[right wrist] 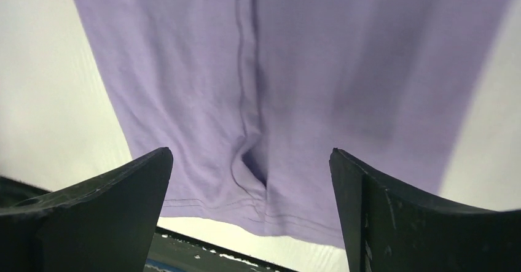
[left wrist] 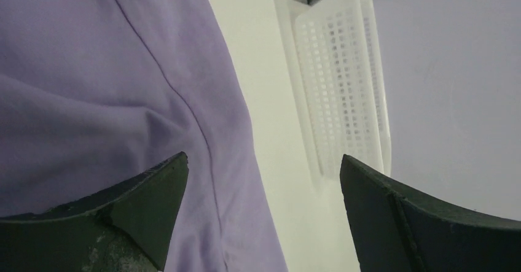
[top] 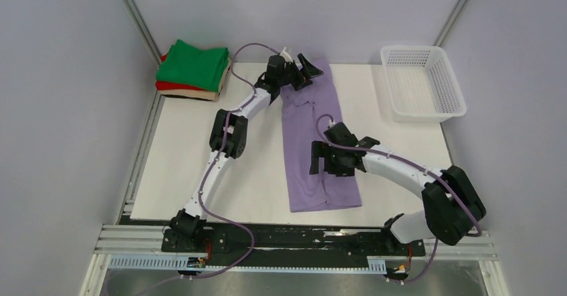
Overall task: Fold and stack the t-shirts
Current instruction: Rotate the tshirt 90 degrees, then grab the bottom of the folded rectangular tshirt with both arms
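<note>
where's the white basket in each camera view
top external: basket at upper right, to the right of the purple shirt
left wrist: basket at top centre-right, past the shirt's edge
right wrist: not in it
shared landmark: the purple shirt, which shows in all three views

lavender t-shirt [top: 314,142]: soft knit cloth, matt, fine stitched seams and hem, lightly creased. green t-shirt [top: 197,65], red t-shirt [top: 170,85], beige t-shirt [top: 194,95]: plain matt cloth. basket [top: 428,114]: white plastic mesh, slight sheen. table top [top: 194,156]: white, smooth, matt. left gripper [left wrist: 264,158] and right gripper [right wrist: 252,152]: finger faces black, matt, rough, scuffed grey in places. arm shells [top: 394,166]: smooth white plastic, black joints. rail [top: 127,242]: bare ribbed metal.
</note>
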{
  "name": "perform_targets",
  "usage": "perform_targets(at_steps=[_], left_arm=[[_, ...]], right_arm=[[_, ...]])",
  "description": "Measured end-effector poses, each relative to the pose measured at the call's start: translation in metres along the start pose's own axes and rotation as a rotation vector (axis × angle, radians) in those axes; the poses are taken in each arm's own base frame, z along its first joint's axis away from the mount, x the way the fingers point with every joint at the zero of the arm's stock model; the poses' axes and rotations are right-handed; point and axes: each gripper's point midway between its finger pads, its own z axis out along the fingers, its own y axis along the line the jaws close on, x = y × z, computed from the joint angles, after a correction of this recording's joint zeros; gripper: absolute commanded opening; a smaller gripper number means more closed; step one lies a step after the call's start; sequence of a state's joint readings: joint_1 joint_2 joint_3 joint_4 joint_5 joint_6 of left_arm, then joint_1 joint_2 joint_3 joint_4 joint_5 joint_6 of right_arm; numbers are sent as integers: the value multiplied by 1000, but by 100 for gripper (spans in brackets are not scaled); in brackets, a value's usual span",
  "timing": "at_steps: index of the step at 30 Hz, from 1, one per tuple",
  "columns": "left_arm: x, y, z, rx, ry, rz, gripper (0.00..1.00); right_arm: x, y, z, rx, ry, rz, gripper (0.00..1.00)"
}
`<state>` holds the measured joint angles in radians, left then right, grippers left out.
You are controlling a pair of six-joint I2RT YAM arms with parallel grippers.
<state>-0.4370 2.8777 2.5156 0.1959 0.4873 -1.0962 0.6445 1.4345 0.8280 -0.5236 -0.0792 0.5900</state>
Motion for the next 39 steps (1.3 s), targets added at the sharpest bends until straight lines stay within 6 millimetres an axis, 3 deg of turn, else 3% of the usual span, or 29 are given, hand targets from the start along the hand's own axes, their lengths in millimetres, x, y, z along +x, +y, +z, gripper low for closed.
perform_targets(at_steps=[2, 4, 6, 10, 13, 15, 18, 21, 23, 25, 29, 35, 39], left_arm=[[1, -17, -11, -22, 47, 30, 100], [-1, -46, -28, -21, 90, 80, 100], [-4, -85, -53, -11, 119, 129, 100], [-1, -174, -124, 5, 126, 266, 100], [29, -215, -186, -41, 111, 371, 100], [71, -226, -222, -81, 144, 423, 100], [143, -211, -257, -139, 261, 445, 98], [228, -149, -295, -296, 471, 415, 94], [272, -100, -326, -441, 595, 373, 91], [302, -67, -357, -562, 685, 338, 86], [333, -47, -381, -636, 747, 287, 76], [357, -44, -374, -612, 751, 210, 63], [370, -41, -366, -620, 767, 180, 48]], right_arm=[[-3, -14, -13, 70, -43, 40, 100], [-9, -22, -31, 95, -107, 88, 100], [-15, -29, -49, 97, -175, 146, 100], [-21, -60, -66, 101, -245, 309, 100], [-12, -90, -65, 107, -214, 453, 94], [-1, -103, -63, 113, -178, 518, 91], [18, -105, -59, 100, -122, 552, 85], [32, -103, -58, 86, -79, 567, 81], [38, -104, -56, 88, -62, 583, 77], [42, -105, -55, 96, -59, 599, 72], [47, -111, -52, 121, -69, 627, 66], [56, -118, -45, 142, -79, 668, 58], [65, -122, -42, 151, -73, 689, 54]])
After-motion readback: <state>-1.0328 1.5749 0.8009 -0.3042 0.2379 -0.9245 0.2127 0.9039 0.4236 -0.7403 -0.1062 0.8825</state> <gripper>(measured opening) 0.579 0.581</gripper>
